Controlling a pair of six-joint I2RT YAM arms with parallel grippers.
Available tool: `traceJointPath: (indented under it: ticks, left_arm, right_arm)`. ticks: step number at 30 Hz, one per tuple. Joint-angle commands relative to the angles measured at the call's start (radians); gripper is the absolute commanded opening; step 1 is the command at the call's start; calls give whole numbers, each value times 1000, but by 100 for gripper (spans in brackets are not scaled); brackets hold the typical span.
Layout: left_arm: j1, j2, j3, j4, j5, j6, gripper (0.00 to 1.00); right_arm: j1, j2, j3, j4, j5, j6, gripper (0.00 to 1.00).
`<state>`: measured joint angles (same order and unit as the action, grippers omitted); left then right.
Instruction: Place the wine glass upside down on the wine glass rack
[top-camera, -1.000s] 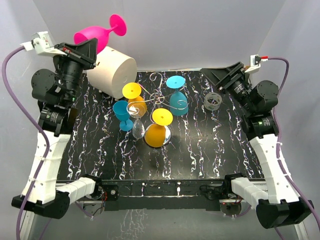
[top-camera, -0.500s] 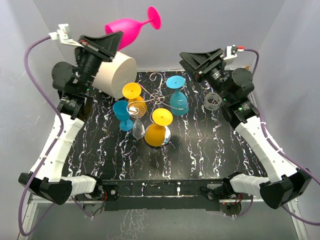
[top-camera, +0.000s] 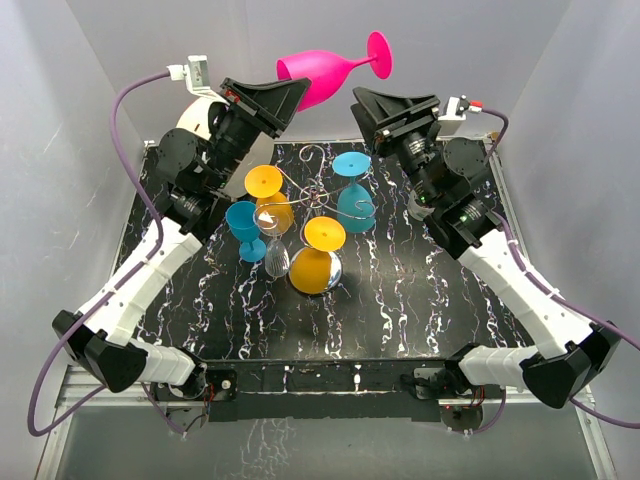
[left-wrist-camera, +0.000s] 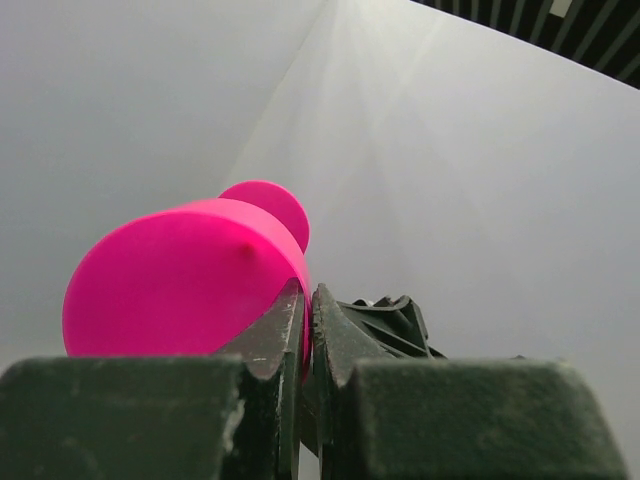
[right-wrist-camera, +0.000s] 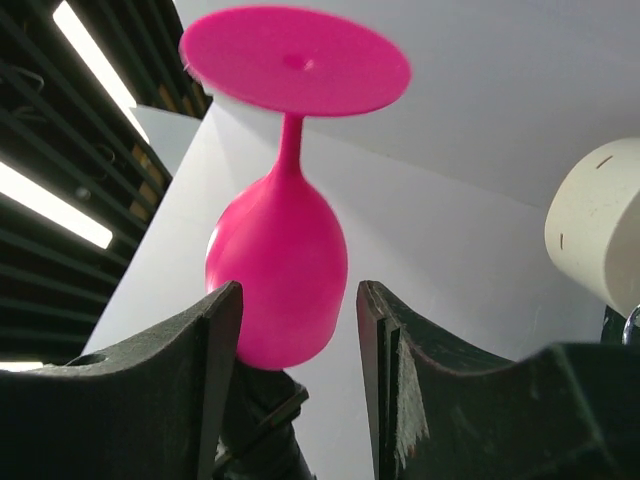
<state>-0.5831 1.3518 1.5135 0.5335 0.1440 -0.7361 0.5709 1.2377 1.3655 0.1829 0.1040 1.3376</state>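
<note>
The pink wine glass (top-camera: 330, 68) lies on its side high above the back of the table, foot pointing right. My left gripper (top-camera: 293, 92) is shut on its rim; in the left wrist view the jaws (left-wrist-camera: 308, 300) pinch the pink wall (left-wrist-camera: 180, 290). My right gripper (top-camera: 365, 100) faces it from the right, open. In the right wrist view the pink bowl (right-wrist-camera: 280, 270) shows between the right gripper's (right-wrist-camera: 298, 290) fingers, with a gap on its right side. The wine glass rack (top-camera: 315, 190), thin silver wire, stands mid-table below.
Yellow (top-camera: 264, 182), orange (top-camera: 315, 262) and teal (top-camera: 352, 190) glasses hang on or stand around the rack, with a clear glass (top-camera: 277, 260) beside them. The cream cylinder (top-camera: 200, 118) sits behind my left arm. A small clear cup (top-camera: 420, 205) is partly hidden by my right arm.
Both arms swung in toward the middle. The left carried the pink glass rightward; the right gripper rose up to it and its jaws narrowed.
</note>
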Motion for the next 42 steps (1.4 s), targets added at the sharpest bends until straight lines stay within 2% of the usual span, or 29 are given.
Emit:
traceJointPath:
  ticks: [1, 18, 29, 33, 38, 42]
  left_arm:
    - [-25, -24, -4, 132, 23, 10, 0]
    - [-63, -10, 35, 89, 65, 39, 0]
    - [-76, -41, 0, 98, 83, 31, 0]
    - [-79, -46, 1, 91, 105, 33, 0]
    - [-82, -64, -9, 69, 105, 37, 0]
    - [-83, -76, -18, 64, 104, 32, 0]
  right_arm:
    - [9, -44, 37, -11, 185, 85, 47]
    - [11, -28, 29, 157, 186, 112, 46]
    - [11, 22, 96, 138, 186, 161, 42]
    - [11, 38, 112, 127, 178, 183, 34]
    - [12, 30, 106, 107, 189, 186, 13]
    - [12, 18, 97, 106, 207, 176, 10]
